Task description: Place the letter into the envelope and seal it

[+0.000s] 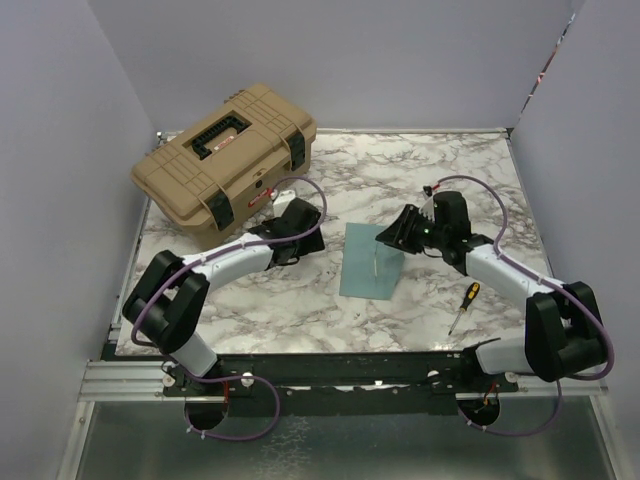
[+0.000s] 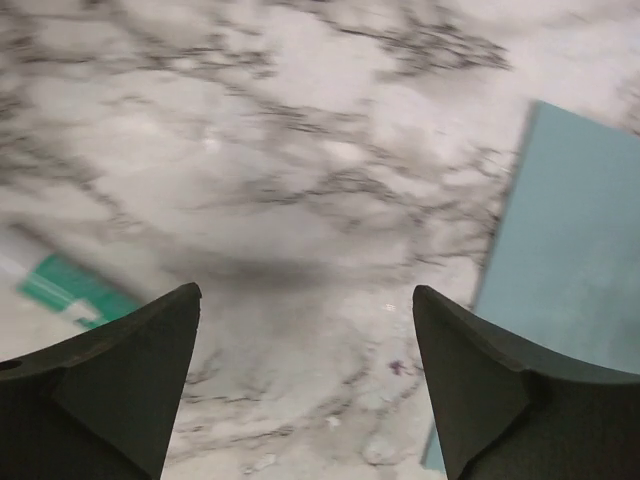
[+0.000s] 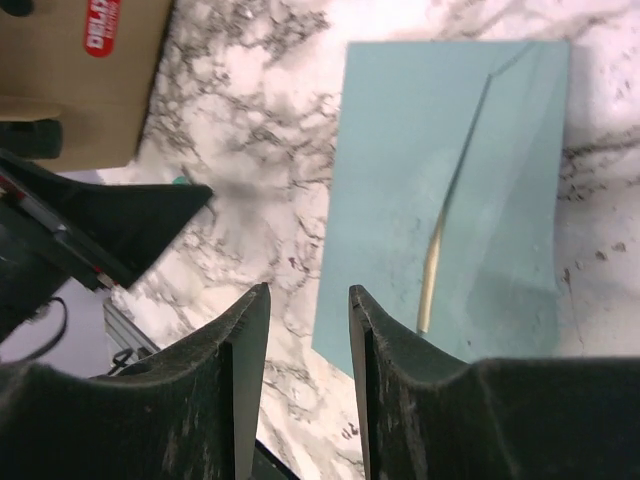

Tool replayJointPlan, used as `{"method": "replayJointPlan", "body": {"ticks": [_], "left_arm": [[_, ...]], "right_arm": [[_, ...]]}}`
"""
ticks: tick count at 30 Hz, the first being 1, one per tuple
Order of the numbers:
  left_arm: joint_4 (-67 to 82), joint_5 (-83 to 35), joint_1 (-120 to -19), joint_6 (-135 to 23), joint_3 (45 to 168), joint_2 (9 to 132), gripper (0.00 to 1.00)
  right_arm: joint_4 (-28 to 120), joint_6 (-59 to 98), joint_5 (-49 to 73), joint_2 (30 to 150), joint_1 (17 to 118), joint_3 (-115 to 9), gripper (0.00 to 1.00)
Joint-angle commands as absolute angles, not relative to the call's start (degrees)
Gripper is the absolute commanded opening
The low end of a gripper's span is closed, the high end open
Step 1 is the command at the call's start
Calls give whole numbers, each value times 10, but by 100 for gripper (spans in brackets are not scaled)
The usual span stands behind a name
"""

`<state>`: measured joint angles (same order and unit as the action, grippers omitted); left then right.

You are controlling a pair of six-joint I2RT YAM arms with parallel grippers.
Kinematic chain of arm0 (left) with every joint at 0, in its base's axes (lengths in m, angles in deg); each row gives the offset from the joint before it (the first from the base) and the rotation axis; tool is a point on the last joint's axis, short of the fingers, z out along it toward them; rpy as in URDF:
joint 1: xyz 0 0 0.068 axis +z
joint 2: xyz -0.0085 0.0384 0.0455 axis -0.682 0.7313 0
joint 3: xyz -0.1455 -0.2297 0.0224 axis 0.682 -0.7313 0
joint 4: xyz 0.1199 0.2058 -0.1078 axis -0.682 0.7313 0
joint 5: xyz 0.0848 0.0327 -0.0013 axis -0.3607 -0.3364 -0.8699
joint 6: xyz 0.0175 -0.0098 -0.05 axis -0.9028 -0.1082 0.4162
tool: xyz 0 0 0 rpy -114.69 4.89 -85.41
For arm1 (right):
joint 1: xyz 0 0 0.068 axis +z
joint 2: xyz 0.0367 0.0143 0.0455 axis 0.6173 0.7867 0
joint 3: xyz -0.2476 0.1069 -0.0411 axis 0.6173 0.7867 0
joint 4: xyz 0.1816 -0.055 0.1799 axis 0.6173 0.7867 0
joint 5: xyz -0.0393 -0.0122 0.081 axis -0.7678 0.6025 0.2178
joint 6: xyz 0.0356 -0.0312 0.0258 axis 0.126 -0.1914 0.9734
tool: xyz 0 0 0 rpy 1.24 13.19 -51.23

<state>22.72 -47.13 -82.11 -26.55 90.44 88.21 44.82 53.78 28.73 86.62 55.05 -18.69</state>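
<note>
teal envelope (image 1: 366, 266) lies flat; left hand (image 2: 306, 295) wide open, empty; right hand (image 3: 308, 292) barely parted, empty.

Envelope (image 1: 368, 265): flat on the table (image 1: 430, 180), centre of the clock.
Letter (image 3: 432, 270): inside the envelope, one edge showing.
Toolbox (image 1: 225, 150): 10 o'clock, well apart.
Screwdriver (image 1: 463, 306): 4 o'clock, near.
Left gripper (image 2: 305, 300): 10 o'clock, between envelope and toolbox.
Right gripper (image 3: 307, 295): 1 o'clock, over the envelope's far corner.

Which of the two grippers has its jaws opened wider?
The left gripper: its jaws stand far apart, while the right gripper shows only a narrow gap between its own.
</note>
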Motion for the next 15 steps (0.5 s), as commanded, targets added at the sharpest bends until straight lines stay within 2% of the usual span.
{"method": "replayJointPlan", "body": {"ticks": [1,8,15], "left_arm": [[294,-613,-782,-153,843,846,90],[294,-637,-752,-104,821,855,90],[293,-640,-750,-145,837,871,80]], "right_arm": [[481,517,271,866,555,-162,42],[472,523,272,863,555,-153,42],[471,527,274,863,555,-151,41]]}}
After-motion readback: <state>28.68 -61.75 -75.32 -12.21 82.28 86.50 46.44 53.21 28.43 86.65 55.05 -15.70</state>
